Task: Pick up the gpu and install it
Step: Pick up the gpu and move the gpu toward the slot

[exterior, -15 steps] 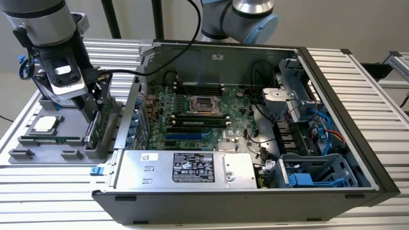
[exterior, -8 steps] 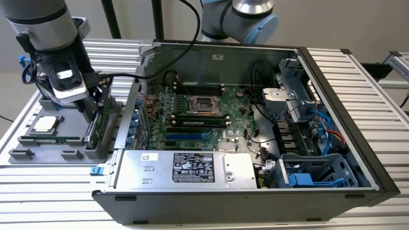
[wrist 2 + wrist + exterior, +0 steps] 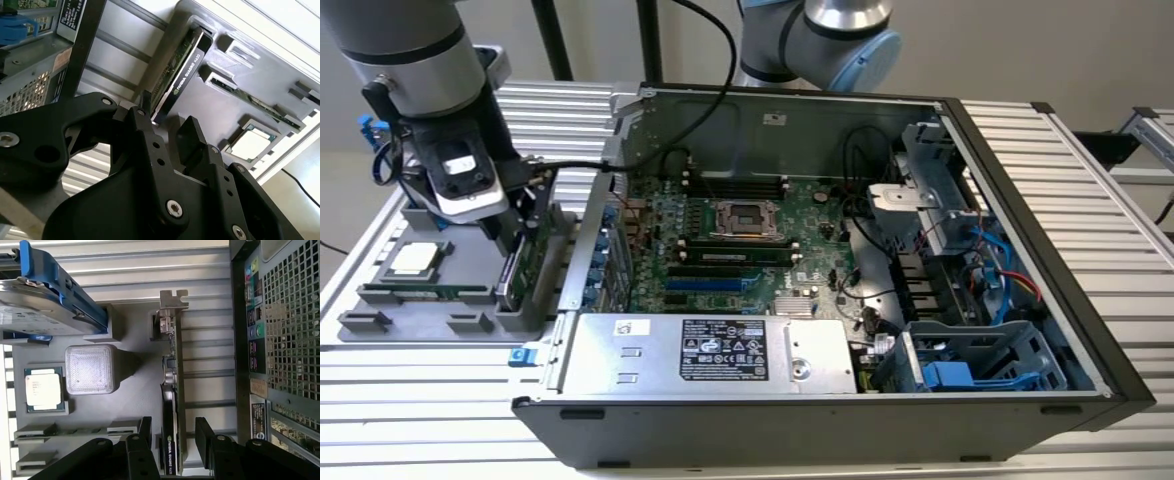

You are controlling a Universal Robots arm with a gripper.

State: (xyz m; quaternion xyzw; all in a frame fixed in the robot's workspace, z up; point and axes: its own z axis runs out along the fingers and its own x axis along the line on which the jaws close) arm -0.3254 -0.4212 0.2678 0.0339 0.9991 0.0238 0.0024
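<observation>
My gripper [image 3: 173,426] hangs over the gpu [image 3: 172,370] with its fingers [image 3: 146,432] spread wide, one on each side of the card and a gap on both sides (nothing clasped). The gpu stands on edge in the gray holder tray [image 3: 420,325], on the exterior view's left of the open computer case [image 3: 1067,200]. Its silver bracket is at the end away from my fingers. A processor chip [image 3: 44,387] and a blue-railed hard drive [image 3: 40,310] share the tray.

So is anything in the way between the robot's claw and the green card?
Nothing visible. The black gripper hangs open astride the thin green circuit card with silver end bracket, standing edgewise in the grey tray.
</observation>
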